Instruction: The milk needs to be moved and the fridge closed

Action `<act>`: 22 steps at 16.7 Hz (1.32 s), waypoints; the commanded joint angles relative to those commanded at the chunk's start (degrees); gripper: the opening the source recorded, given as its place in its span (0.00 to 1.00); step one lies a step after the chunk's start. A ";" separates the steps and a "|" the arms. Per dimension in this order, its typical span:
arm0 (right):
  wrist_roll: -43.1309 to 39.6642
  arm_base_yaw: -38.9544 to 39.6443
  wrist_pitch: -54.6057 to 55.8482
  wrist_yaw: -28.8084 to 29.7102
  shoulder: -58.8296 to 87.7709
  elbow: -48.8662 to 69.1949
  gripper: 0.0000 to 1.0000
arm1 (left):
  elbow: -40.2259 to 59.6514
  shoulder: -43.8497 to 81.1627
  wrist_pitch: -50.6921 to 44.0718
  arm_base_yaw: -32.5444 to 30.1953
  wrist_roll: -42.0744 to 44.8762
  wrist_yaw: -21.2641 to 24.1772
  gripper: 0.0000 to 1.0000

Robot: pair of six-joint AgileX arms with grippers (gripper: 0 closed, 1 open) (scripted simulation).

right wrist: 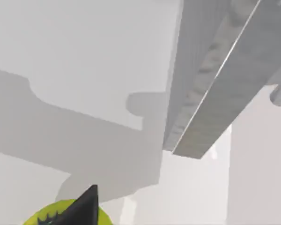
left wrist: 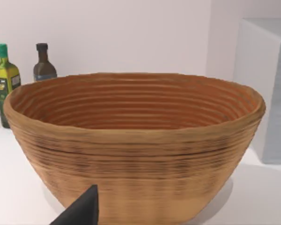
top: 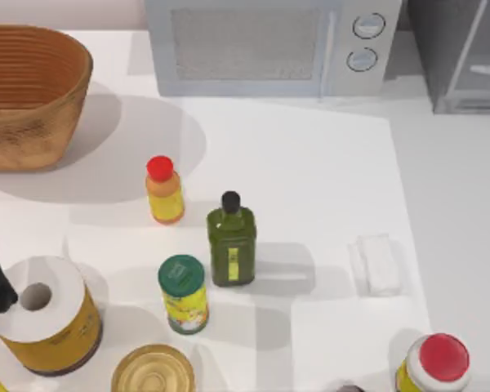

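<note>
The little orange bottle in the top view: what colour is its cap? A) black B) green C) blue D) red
D: the orange bottle wears a red cap, while the black cap belongs to the dark green bottle beside it.

i can read no words or numbers anywhere; the labels on my green bottle (top: 232,239) and green-lidded can (top: 183,294) are illegible.

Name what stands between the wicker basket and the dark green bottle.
In the top view, the orange bottle with the red cap stands between the wicker basket and the dark green bottle, apart from both.
</note>
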 joint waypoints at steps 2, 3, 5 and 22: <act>-5.85 -6.24 -0.28 -2.83 8.16 2.07 1.00 | 0.00 0.00 0.00 0.00 0.00 0.00 1.00; -7.91 -8.73 -0.43 -3.95 11.50 2.91 1.00 | 0.00 0.00 0.00 0.00 0.00 0.00 1.00; -10.36 -12.29 -0.70 -5.63 16.49 4.17 1.00 | 0.00 0.00 0.00 0.00 0.00 0.00 1.00; 14.42 2.47 20.90 -2.44 20.52 4.65 1.00 | 0.00 0.00 0.00 0.00 0.00 0.00 1.00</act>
